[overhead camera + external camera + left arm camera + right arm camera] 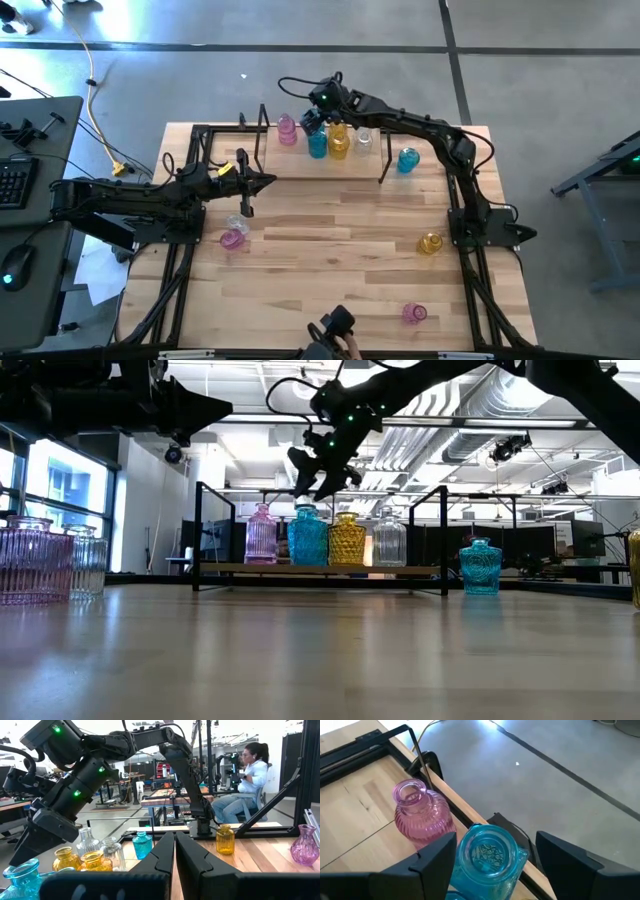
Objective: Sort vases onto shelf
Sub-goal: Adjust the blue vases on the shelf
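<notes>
The black shelf (262,130) (320,568) stands at the table's far edge. On it stand a pink vase (287,130) (417,815), two teal vases (317,146) (307,538) (487,852), two yellow vases (339,141) (347,540) and two clear vases (364,138) (389,542). My right gripper (312,120) (318,488) (492,862) is open just above one teal vase's mouth, one finger on either side of it. My left gripper (268,182) (175,855) is shut and hovers over the table's left middle.
A third teal vase (407,160) (481,567) stands on the table right of the shelf. A yellow vase (431,243) is near the right arm's base and a pink one (414,314) near the front edge. Pink (233,240) and clear (238,224) vases stand at left. A person (250,775) sits beyond the table.
</notes>
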Robot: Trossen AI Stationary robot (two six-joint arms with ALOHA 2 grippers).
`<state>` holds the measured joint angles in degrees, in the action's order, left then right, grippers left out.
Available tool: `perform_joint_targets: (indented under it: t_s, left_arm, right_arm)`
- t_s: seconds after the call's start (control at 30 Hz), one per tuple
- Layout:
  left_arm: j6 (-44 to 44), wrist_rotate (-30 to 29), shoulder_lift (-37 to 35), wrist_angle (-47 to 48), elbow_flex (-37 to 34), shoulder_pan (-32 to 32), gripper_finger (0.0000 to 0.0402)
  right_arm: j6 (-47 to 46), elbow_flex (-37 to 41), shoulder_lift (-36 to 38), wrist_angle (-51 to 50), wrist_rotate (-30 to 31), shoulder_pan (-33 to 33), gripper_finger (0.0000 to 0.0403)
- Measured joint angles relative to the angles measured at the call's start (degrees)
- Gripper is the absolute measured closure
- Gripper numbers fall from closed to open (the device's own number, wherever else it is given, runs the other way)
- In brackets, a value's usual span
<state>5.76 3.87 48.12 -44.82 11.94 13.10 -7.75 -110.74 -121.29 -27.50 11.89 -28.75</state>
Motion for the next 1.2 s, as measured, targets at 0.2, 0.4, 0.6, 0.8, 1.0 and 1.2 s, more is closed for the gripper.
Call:
perform_joint_targets:
  t_s: [0.2, 0.4, 0.6, 0.8, 1.0, 1.2]
  left_arm:
    - [0.00, 0.01, -0.02, 0.00, 0.00, -0.01, 0.0394]
    - [0.30, 0.01, -0.02, 0.00, 0.00, -0.01, 0.0394]
    - [0.31, 0.01, -0.02, 0.00, 0.02, -0.01, 0.0394]
    - [0.35, 0.01, -0.02, 0.00, 0.02, -0.01, 0.0394]
    - [0.35, 0.01, -0.02, 0.00, 0.00, -0.01, 0.0394]
    - [0.35, 0.01, -0.02, 0.00, 0.02, -0.01, 0.0394]
  right_arm:
    - [2.28, 0.05, -2.27, 1.68, -0.18, 0.26, 0.0135]
    - [2.82, 0.09, -2.69, 2.45, -0.32, 0.29, 0.0136]
    - [2.69, -0.06, -2.69, 2.16, -0.99, 0.26, 0.0164]
    - [2.19, 0.02, -2.69, 1.57, -0.98, 0.26, 0.0197]
    - [1.34, 0.02, -2.61, 1.18, -0.95, 0.26, 0.0202]
    - [-0.90, 0.02, -2.58, 1.11, -0.48, 0.24, 0.0203]
